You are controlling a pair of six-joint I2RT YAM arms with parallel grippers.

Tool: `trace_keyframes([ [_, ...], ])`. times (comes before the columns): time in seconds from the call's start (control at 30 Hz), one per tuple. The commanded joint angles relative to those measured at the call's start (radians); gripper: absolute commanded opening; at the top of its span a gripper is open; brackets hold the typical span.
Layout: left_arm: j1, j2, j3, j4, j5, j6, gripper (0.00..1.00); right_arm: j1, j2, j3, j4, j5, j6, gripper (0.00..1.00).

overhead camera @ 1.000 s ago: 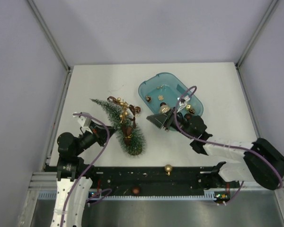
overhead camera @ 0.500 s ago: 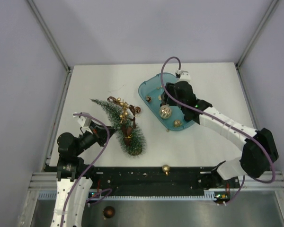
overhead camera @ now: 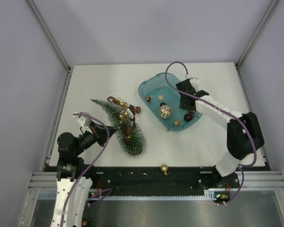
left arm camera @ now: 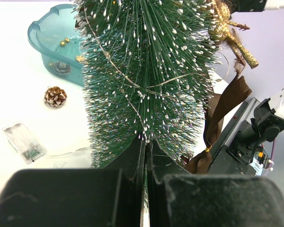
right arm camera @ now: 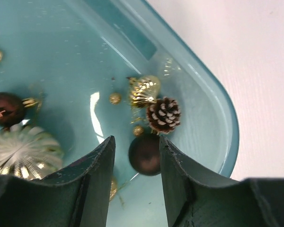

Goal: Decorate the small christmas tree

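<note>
1. White tabletop (overhead camera: pixel 94 80); right gripper (right arm camera: pixel 136 141) jaws apart over teal tray (right arm camera: pixel 203 90), brown ball (right arm camera: pixel 144 156) between tips.
2. Outward: small christmas tree (overhead camera: pixel 113 117) stands, leaning a little, well left, tip far-left, base nearward.
3. left gripper (left arm camera: pixel 146 146), closed tight, at its bristles: nearer arm.

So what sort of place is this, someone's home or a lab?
Probably a robotics lab cell: a white table walled by blank panels on aluminium framing, two robot arms bolted at its near edge, plus a small christmas tree.
</note>
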Motion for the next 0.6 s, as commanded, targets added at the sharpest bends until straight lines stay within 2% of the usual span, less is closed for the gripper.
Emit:
trace_keyframes([
  [0.0, 0.000, -0.037, -0.001, 0.020, -0.009, 0.008, 0.00, -0.047, 0.076, 0.069, -0.028, 0.058, -0.003, 0.40],
  [0.23, 0.000, -0.031, -0.002, 0.023, -0.012, 0.006, 0.00, -0.056, 0.218, 0.155, -0.023, 0.118, -0.043, 0.41],
  [0.57, -0.002, -0.029, -0.004, 0.025, -0.009, 0.008, 0.00, -0.079, 0.364, 0.259, -0.023, 0.115, -0.065, 0.41],
])
